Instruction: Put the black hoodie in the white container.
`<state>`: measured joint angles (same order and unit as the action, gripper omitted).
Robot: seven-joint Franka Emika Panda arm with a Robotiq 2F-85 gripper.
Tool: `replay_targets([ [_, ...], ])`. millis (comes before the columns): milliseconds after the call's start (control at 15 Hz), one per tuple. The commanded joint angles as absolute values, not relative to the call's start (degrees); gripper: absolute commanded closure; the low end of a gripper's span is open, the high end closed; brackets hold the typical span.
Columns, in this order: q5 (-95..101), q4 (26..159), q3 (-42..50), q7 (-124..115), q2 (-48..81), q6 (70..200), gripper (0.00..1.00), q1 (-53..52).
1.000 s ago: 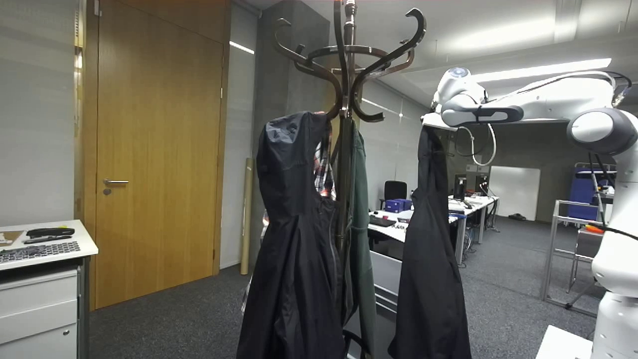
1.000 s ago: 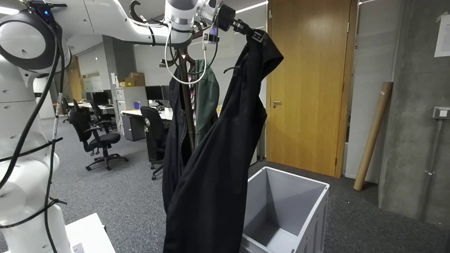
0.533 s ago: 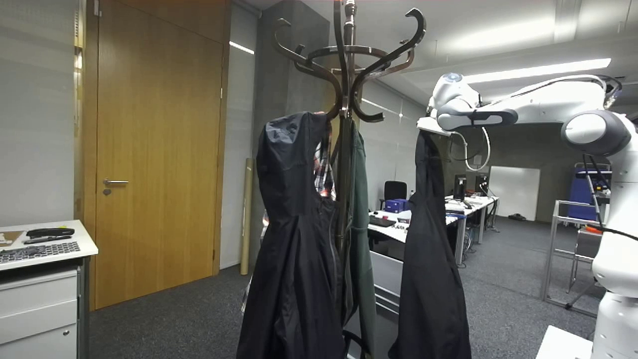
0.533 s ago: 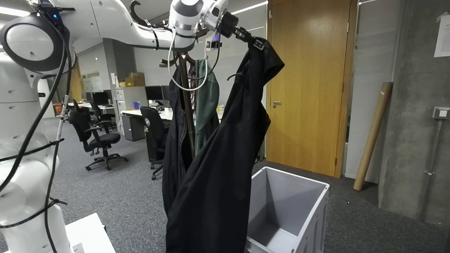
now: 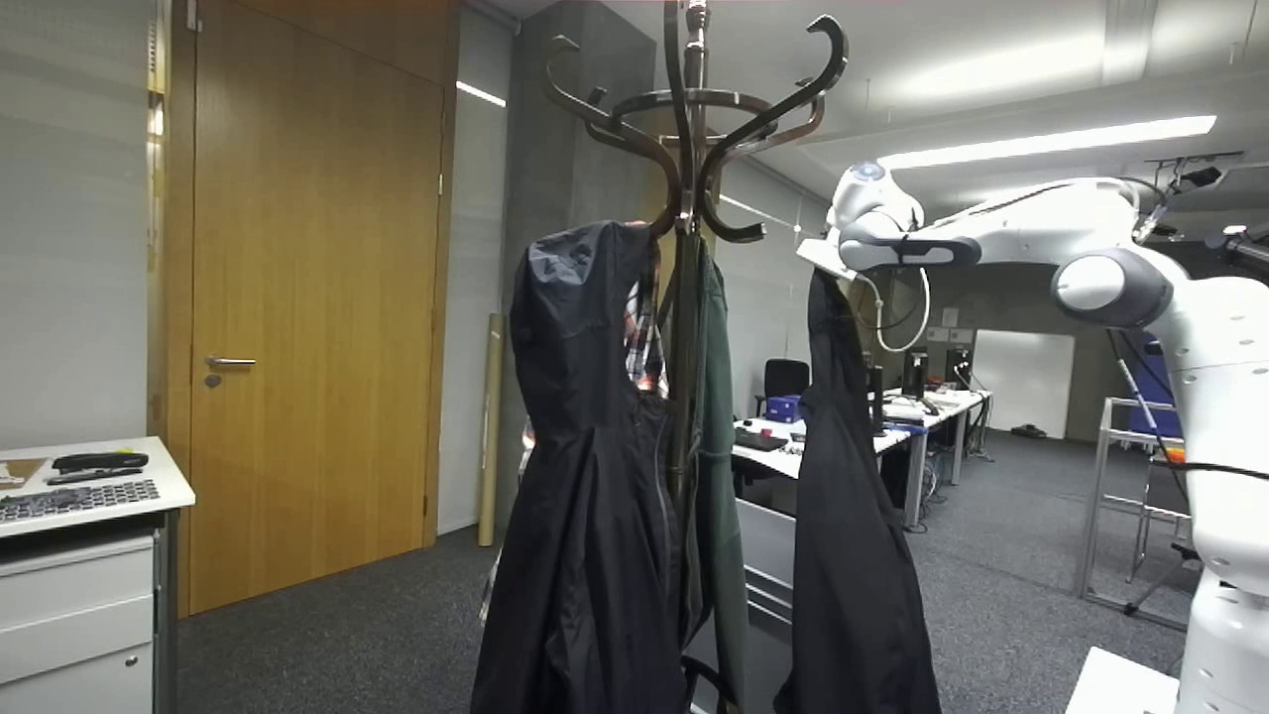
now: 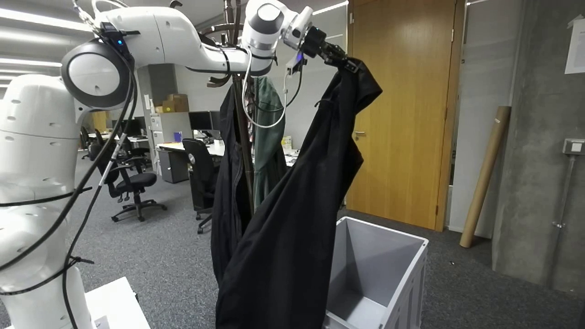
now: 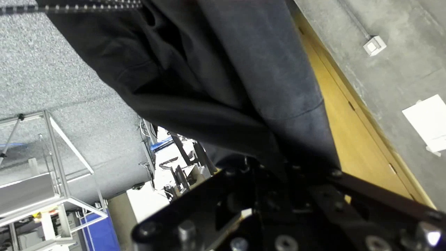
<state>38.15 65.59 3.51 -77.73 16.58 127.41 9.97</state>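
The black hoodie hangs limp and long from my gripper in both exterior views (image 5: 853, 496) (image 6: 297, 205). Its lower end is out of frame. My gripper (image 6: 349, 65) is shut on its top. In the wrist view the gripper (image 7: 268, 169) has the dark cloth (image 7: 223, 73) bunched between its fingers; the fingertips are partly hidden by it. The white container, a light grey open bin (image 6: 381, 249), stands on the floor at the lower right in an exterior view. The hoodie hangs high, left of the bin's opening and covering its left part. The visible inside is bare.
A dark coat rack (image 5: 689, 297) holds another black hooded garment (image 5: 585, 476) and a grey-green cloth (image 5: 719, 446); the rack (image 6: 244, 132) stands behind the held hoodie. A wooden door (image 6: 393, 114) and a leaning brown tube (image 6: 484, 178) are beyond the bin.
The arm has moved slightly downward and, with the held hoodie, rightward in the view with the bin, leftward in the view with the rack. The grip has not changed.
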Motion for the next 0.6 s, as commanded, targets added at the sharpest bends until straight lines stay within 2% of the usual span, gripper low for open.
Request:
replay_targets([
  [0, 35.20, 52.07, 8.61, -81.16, 25.81, 123.78, 0.99, 6.50],
  [333, 29.27, 40.71, 12.52, -81.10, 35.48, 118.19, 0.97, 5.57],
  [400, 28.08, 38.39, 13.15, -80.77, 37.15, 116.95, 0.72, 5.64],
  [467, 26.82, 36.31, 13.65, -80.45, 38.61, 115.72, 0.72, 5.83],
  [533, 26.05, 34.15, 14.24, -80.72, 40.02, 114.58, 0.67, 5.95],
])
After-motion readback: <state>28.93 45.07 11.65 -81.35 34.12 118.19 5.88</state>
